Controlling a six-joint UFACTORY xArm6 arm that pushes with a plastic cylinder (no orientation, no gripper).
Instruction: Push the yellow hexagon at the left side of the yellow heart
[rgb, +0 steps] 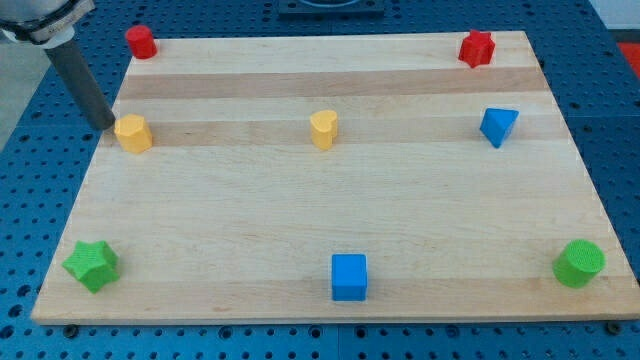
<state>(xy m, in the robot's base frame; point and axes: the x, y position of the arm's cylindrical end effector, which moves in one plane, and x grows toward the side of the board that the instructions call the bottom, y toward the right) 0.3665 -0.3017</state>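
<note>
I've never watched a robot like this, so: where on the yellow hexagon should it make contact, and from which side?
No jaws here, only pushing. My tip sits just at the view's left of the yellow hexagon. Pressing its left face would probably slide it rightward toward the yellow heart, which lies roughly level with it.
</note>
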